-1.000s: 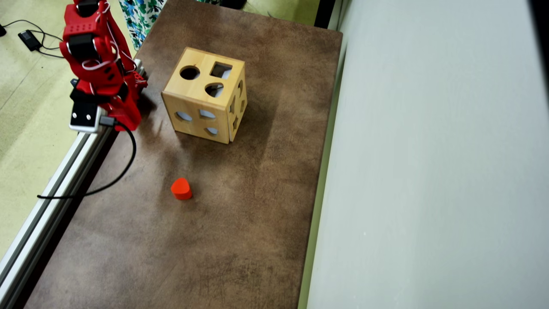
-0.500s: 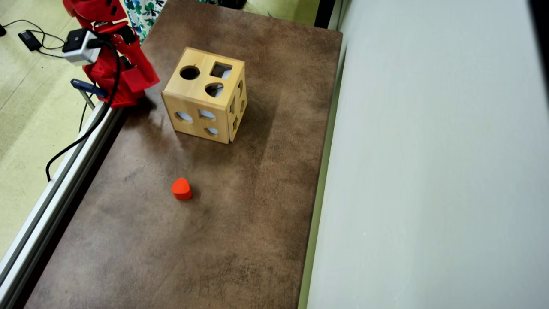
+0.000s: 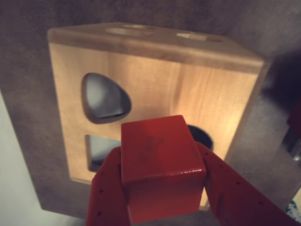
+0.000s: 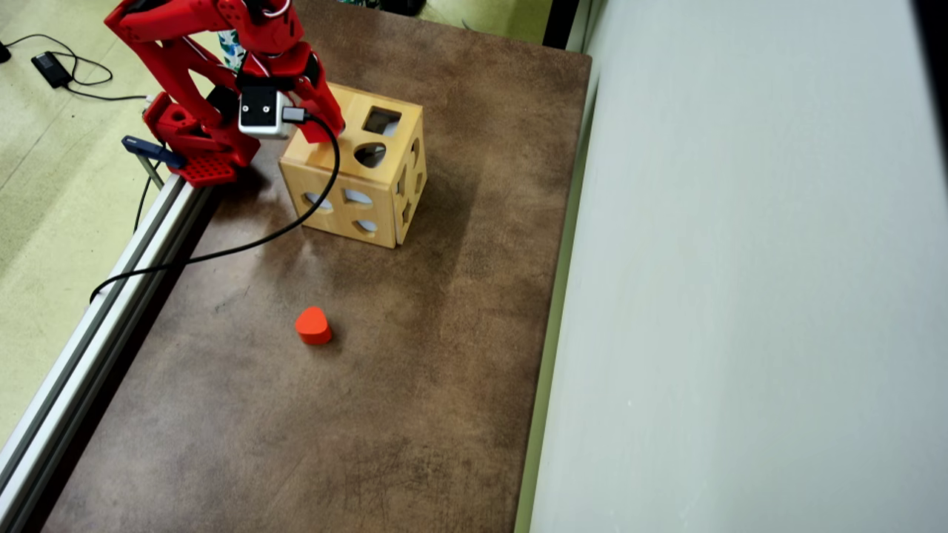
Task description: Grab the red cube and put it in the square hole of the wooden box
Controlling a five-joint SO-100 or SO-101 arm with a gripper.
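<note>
Hand [image 3: 162,188] grips one red cube [image 3: 160,165].

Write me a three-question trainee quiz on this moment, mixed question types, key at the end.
1. True or false: the gripper is shut on the red cube.
2. Which loose block lies on the table? A) a blue cylinder B) an orange-red rounded-triangle block C) a green star
3. Fill in: in the wrist view, the cube hangs above the wooden box's ____ face.

Key: 1 true; 2 B; 3 top

Wrist view dim, perhaps blurred; overhead bright.
</note>
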